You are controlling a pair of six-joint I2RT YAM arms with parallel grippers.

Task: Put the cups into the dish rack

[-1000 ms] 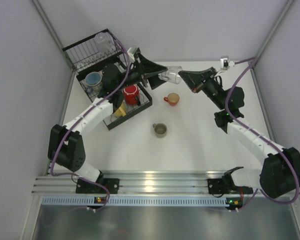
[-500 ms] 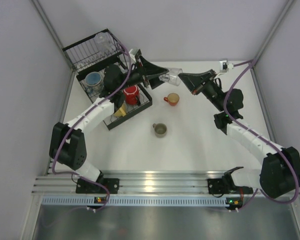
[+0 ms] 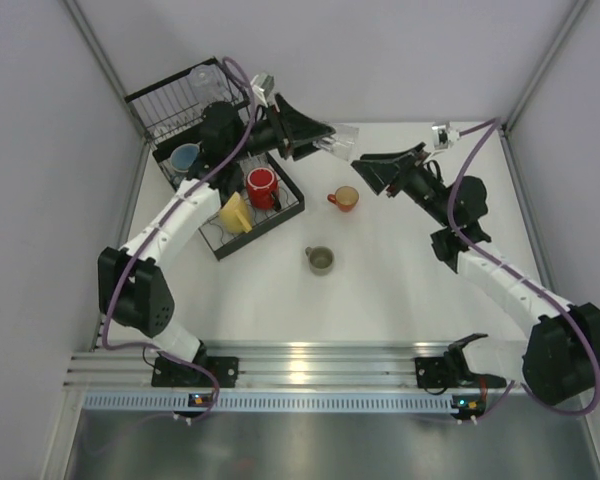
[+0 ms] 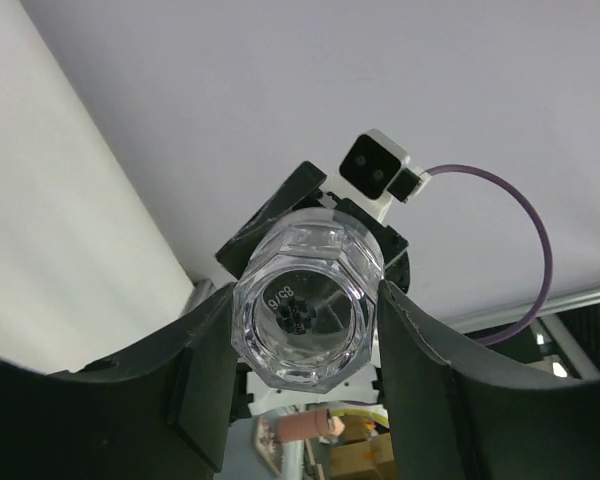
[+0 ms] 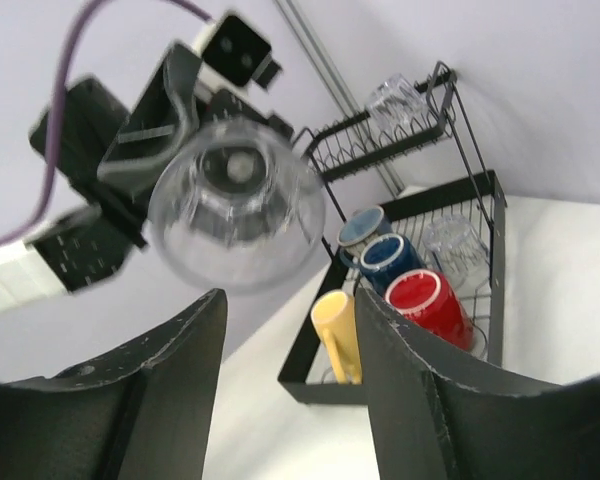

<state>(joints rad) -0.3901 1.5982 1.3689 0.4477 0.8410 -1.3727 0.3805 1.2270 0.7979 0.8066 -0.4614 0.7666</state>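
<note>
1 tumbler (image 4: 308,300) lies sideways, clamped in our left gripper (image 3: 323,142); our right gripper (image 3: 364,168) gapes empty at 4 o'clock, the rack (image 3: 263,230) at 8 o'clock.

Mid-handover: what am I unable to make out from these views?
Top view: left arm covers part of the dish rack, hiding any cups beneath.
Top view: clear tumbler too small and see-through to show jaw contact.
Left wrist: tumbler fills the middle of the frame; rack out of frame.
Right wrist: orange-red mug and olive mug out of frame.
</note>
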